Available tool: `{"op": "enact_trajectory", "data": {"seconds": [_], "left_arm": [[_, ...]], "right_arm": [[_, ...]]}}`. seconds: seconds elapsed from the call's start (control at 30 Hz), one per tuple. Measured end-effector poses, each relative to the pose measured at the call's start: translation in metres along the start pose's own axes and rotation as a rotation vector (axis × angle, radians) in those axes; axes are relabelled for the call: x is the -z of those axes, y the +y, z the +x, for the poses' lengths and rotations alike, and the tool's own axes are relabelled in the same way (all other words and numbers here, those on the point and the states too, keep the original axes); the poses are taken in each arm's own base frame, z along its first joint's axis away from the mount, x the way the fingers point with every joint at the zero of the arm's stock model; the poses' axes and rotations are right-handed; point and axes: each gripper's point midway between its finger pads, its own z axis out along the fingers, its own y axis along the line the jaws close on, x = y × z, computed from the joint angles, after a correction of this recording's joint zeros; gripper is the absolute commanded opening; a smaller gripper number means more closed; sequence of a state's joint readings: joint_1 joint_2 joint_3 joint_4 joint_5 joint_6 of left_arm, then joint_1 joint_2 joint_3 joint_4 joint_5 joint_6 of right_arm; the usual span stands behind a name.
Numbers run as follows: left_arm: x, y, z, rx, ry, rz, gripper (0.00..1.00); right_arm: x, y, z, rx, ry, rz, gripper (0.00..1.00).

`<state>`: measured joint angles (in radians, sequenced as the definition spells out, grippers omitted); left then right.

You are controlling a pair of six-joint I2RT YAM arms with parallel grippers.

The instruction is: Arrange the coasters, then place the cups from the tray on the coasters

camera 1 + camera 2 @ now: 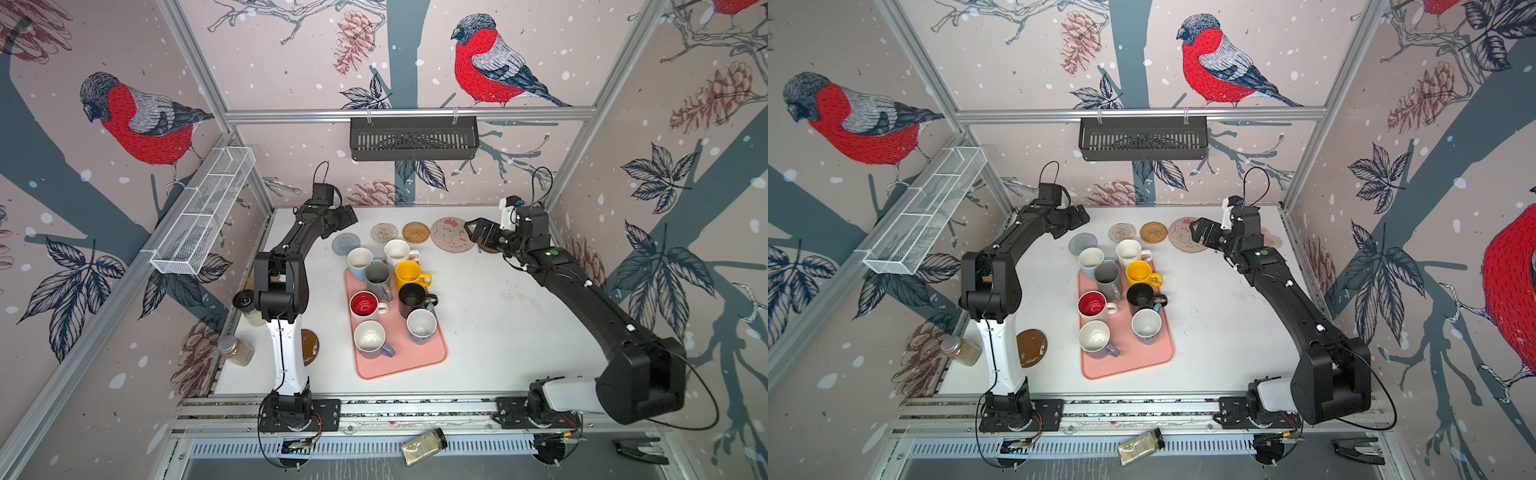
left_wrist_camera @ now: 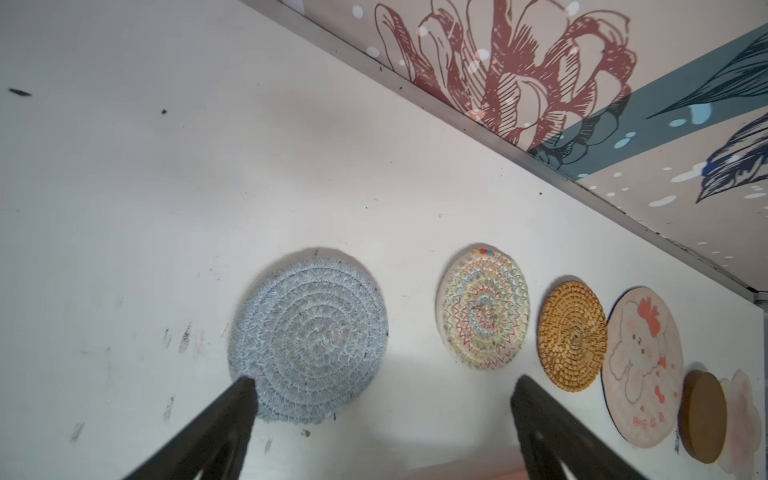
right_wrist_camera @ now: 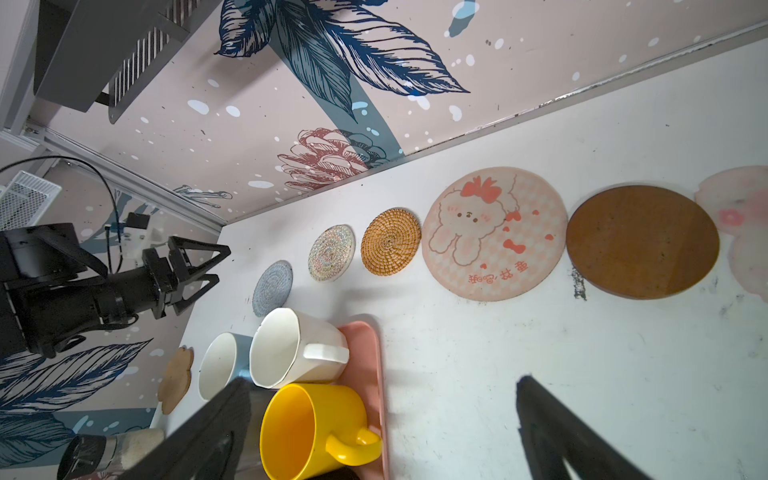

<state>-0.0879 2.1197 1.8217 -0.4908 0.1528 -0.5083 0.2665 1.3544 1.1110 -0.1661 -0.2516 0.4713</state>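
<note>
The left gripper [image 2: 384,382] stands wide open and empty over the blue-grey woven coaster [image 2: 307,338]. Beyond it, a row along the back wall: cream woven round [image 2: 484,305], rattan round [image 2: 571,334], pink cartoon round [image 2: 642,365], dark brown disc [image 2: 702,415], pale pink flower [image 2: 739,415]. The right gripper [image 3: 384,381] also gapes empty, near the disc. The cups [image 1: 411,272] crowd the salmon tray [image 1: 415,353] mid-table.

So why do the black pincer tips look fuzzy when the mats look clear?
Left wrist view: the left pincer sits too near the lens, so it blurs, while the blue-grey coaster is sharp. Right wrist view: the right pincer blurs likewise.
</note>
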Motion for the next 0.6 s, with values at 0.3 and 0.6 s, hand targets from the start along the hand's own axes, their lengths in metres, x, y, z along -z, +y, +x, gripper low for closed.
{"op": "enact_trajectory", "data": {"seconds": [0.3, 0.6], "left_arm": [[-0.030, 0.045, 0.064, 0.029, 0.163, -0.092, 0.37], [-0.054, 0.057, 0.073, 0.054, 0.174, -0.102, 0.40]], "right_arm": [[0.000, 0.002, 0.001, 0.000, -0.006, -0.016, 0.99], [-0.017, 0.003, -0.010, -0.001, 0.000, -0.017, 0.99]]}}
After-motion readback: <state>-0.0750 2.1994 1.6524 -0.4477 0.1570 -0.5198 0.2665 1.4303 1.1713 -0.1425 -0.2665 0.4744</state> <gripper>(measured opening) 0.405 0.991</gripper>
